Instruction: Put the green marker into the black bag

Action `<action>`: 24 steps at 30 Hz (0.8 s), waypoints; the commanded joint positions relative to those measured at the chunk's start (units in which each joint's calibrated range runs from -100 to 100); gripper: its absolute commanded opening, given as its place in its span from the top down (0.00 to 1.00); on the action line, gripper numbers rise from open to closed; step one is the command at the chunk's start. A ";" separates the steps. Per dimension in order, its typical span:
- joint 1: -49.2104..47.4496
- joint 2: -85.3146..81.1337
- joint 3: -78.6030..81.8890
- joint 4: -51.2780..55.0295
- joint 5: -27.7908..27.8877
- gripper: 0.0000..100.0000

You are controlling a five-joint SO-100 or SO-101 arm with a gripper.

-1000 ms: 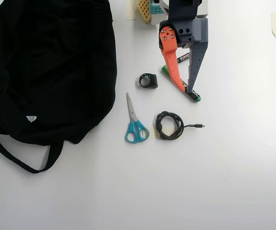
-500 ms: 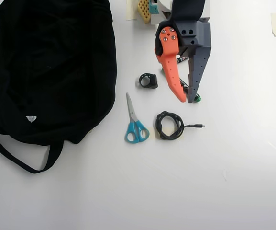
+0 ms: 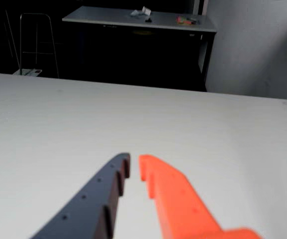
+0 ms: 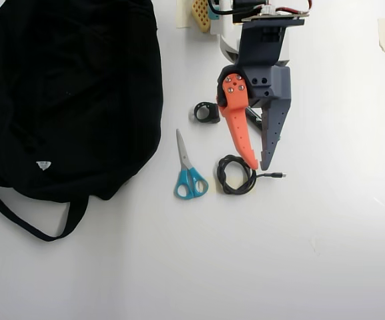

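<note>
In the overhead view, nearest the table's (image 4: 325,253) lower edge lie blue-handled scissors (image 4: 190,177) and a coiled black cable (image 4: 236,175). The claw (image 4: 259,166) hangs over the coil's right side; in the wrist view its orange and grey tips (image 3: 134,167) are almost pressed together, a thin slit between them, pinching nothing. The green marker (image 4: 253,120) lies behind the tips, under the claw's body, with only a dark sliver showing between the fingers. A small black clip-like piece (image 4: 207,112) sits to its left. The black bag (image 4: 65,93) fills the table's upper left corner, well apart.
</note>
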 commanded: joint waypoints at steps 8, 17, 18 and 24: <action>1.21 -0.12 -2.77 -1.89 -4.39 0.98; 1.51 -0.20 -1.97 -2.06 -4.29 0.98; 1.51 -0.20 -1.97 -2.06 -4.29 0.98; 1.36 -0.37 -0.89 -1.98 -4.34 0.98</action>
